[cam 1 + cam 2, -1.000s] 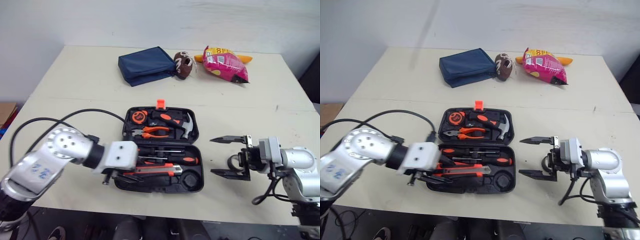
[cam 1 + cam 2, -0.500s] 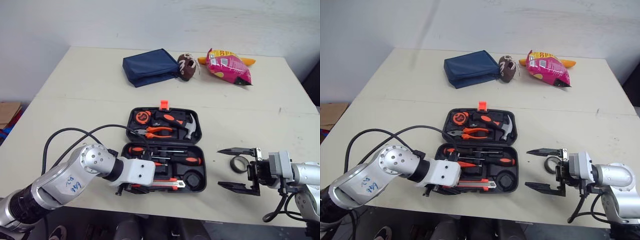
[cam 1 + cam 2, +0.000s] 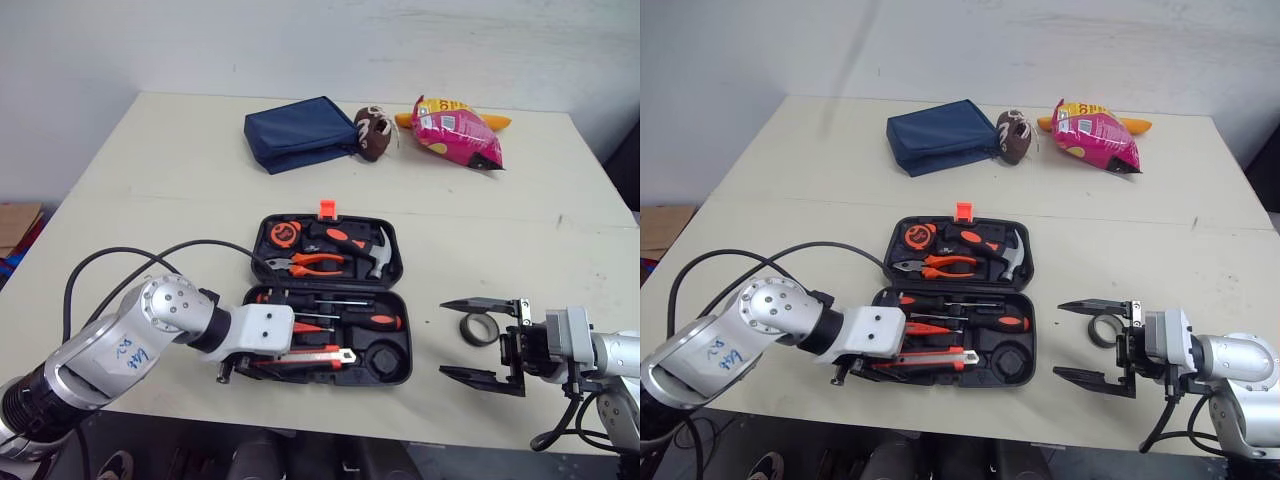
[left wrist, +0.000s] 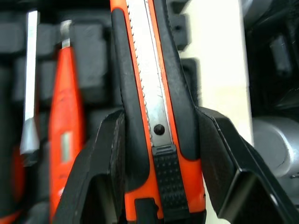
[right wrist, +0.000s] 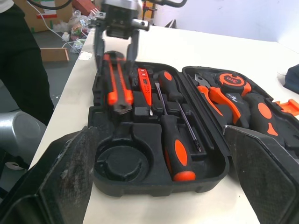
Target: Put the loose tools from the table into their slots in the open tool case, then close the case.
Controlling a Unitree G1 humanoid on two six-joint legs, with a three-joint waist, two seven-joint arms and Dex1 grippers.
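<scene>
The orange and black cutting knife (image 4: 149,116), squeezed by the left gripper (image 4: 161,140), has been moved a little along the front row of the open black plastic tool case (image 3: 395,375). It is likely almost in its slot. Right of the case, the right gripper (image 3: 444,337) is open near a black tape ring (image 3: 478,328).

Looks along the right gripper (image 5: 161,133), black fingers (image 5: 65,177) spread wide, toward the open tool case (image 5: 205,179) on the pale table (image 5: 201,46). Shows the left gripper (image 5: 115,49) clamped on an orange-and-black utility knife (image 5: 117,86) over the slot along the case's outer edge. Just beside it, an orange tester pen (image 5: 144,84) and two screwdrivers (image 5: 175,149); near the case's corner, a round recess (image 5: 119,163); in the far half, pliers (image 5: 222,100) and tape measure (image 5: 232,79).
</scene>
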